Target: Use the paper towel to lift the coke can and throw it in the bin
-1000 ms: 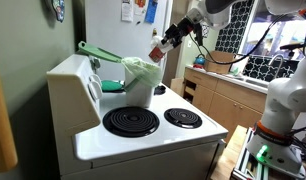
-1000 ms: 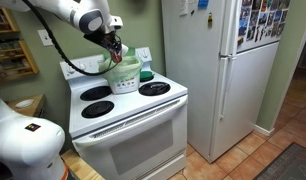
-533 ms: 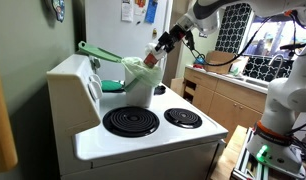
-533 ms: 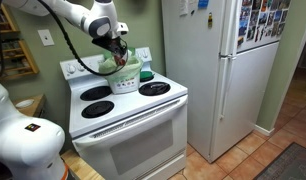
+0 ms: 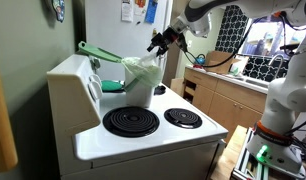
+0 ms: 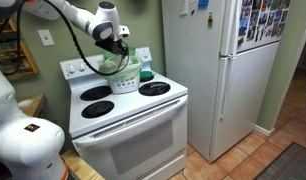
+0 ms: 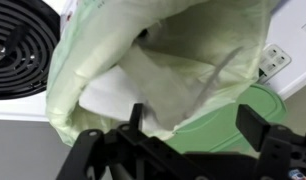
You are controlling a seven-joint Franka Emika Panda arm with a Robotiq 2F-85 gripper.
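The bin (image 5: 141, 76) (image 6: 123, 76), pale grey with a crinkled green bag over its rim, stands at the back of the white stove. My gripper (image 5: 156, 42) (image 6: 121, 45) hangs just above its mouth. In the wrist view the gripper (image 7: 196, 120) is open, its two dark fingers spread wide with nothing between them, looking down into the bag (image 7: 88, 45). A white sheet, apparently the paper towel (image 7: 118, 88), is still falling into the bag. The coke can is hidden.
Black coil burners (image 5: 130, 121) (image 6: 96, 108) lie in front of the bin. A flat green long-handled object (image 5: 99, 52) (image 7: 248, 105) sits behind it by the stove's back panel. A white fridge (image 6: 221, 70) stands beside the stove, and wooden cabinets (image 5: 225, 98) lie beyond.
A second ago my gripper held the red can wrapped in white paper over the bin. Its jaws have since opened, the can and paper are gone from them, and the gripper has moved down slightly.
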